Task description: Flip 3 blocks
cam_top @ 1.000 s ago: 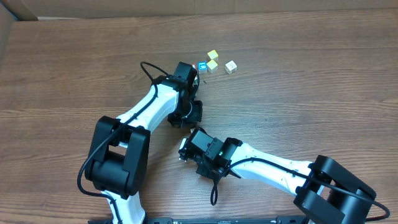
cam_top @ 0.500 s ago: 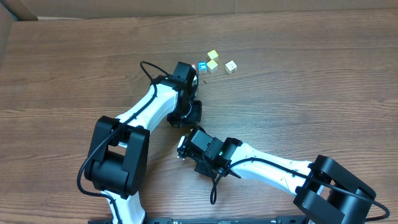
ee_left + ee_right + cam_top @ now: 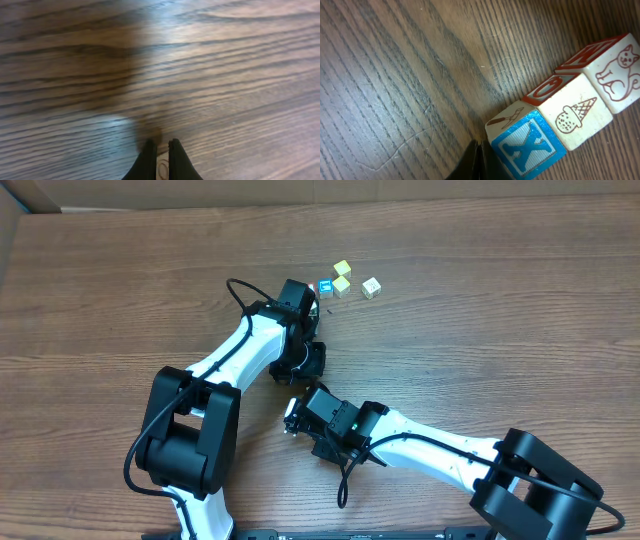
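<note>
Both left fingers [image 3: 147,161] and right fingers [image 3: 469,168] pressed together over brown woodgrain table [image 3: 500,310].

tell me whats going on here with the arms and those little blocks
Two robot arms are at a table, working on flipping small alphabet blocks. The right gripper, fingers shut, has its tips right beside the blue X block, which sits at one end of a tight row with the ice cream block and the cat block. The left gripper, also shut, is right at a pale block and holds nothing.
</note>
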`<state>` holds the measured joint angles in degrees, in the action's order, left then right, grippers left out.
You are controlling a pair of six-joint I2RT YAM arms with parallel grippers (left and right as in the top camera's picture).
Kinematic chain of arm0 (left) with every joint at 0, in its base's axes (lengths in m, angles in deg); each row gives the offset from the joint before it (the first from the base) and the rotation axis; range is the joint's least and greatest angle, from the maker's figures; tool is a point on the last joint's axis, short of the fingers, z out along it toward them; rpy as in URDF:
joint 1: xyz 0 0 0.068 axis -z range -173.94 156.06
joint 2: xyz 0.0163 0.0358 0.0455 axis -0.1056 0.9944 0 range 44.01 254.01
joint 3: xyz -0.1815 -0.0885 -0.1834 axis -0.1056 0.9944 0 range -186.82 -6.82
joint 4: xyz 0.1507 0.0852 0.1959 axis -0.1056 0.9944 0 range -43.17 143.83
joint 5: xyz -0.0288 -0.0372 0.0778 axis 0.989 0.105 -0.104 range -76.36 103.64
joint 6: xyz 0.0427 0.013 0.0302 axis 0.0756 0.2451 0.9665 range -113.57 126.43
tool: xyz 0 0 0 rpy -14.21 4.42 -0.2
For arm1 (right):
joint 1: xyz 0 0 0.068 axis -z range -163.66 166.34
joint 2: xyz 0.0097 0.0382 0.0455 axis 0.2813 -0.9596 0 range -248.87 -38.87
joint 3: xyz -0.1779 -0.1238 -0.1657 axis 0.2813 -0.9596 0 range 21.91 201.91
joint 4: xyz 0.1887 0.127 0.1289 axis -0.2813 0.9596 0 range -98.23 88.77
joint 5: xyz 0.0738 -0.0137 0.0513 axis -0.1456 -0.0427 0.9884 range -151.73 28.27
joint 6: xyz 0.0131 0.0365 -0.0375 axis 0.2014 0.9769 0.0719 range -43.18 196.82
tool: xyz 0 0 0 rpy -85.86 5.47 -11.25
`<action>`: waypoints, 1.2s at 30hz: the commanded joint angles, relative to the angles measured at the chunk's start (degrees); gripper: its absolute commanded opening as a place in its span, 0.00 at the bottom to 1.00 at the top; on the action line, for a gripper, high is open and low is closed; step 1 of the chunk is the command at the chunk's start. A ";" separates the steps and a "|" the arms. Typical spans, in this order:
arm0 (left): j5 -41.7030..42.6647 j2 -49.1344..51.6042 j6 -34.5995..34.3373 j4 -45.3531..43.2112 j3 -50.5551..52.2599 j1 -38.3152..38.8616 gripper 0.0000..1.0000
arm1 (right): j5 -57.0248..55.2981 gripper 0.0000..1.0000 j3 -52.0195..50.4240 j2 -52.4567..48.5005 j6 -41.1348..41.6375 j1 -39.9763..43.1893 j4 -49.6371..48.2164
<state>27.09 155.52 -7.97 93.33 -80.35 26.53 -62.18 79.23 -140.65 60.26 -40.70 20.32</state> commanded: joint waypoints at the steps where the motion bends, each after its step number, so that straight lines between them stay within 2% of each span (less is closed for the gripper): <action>1: 2.67 0.61 3.10 0.42 0.07 -0.26 0.04 | -0.33 0.04 1.51 -0.85 -0.48 0.22 -0.33; 14: 0.15 0.61 3.32 2.19 0.07 -0.26 0.04 | -0.31 0.04 1.53 -0.85 -0.37 0.22 -1.20; 36: 3.65 0.63 8.04 0.87 0.07 -0.26 0.04 | 0.17 0.04 1.53 -0.85 1.79 0.22 -2.45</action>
<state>28.73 155.52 -2.11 94.32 -80.35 26.53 -62.14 79.23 -141.18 61.37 -40.70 18.33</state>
